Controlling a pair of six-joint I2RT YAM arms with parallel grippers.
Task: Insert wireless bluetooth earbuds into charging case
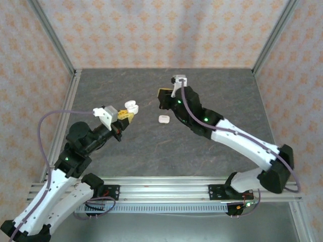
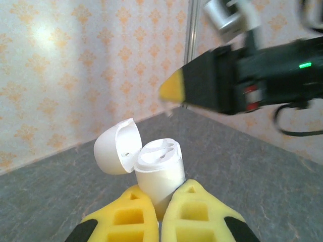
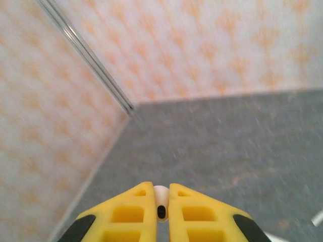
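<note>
The white charging case (image 2: 160,171) stands upright between my left gripper's (image 2: 160,204) yellow fingers, which are shut on its lower body. Its lid (image 2: 115,147) hangs open to the left, and the top insert faces up. From above, the case (image 1: 131,106) is held above the table, left of centre, by the left gripper (image 1: 126,116). My right gripper (image 3: 160,189) is shut on a tiny white earbud (image 3: 160,194) pinched between its fingertips. That right gripper (image 1: 161,94) hovers to the right of the case, a short gap away, and its yellow tip (image 2: 171,88) shows above the case.
A small white rounded object (image 1: 163,119) lies on the dark grey tabletop (image 1: 212,91) below the right gripper. Patterned walls and metal frame posts (image 1: 65,55) enclose the table on three sides.
</note>
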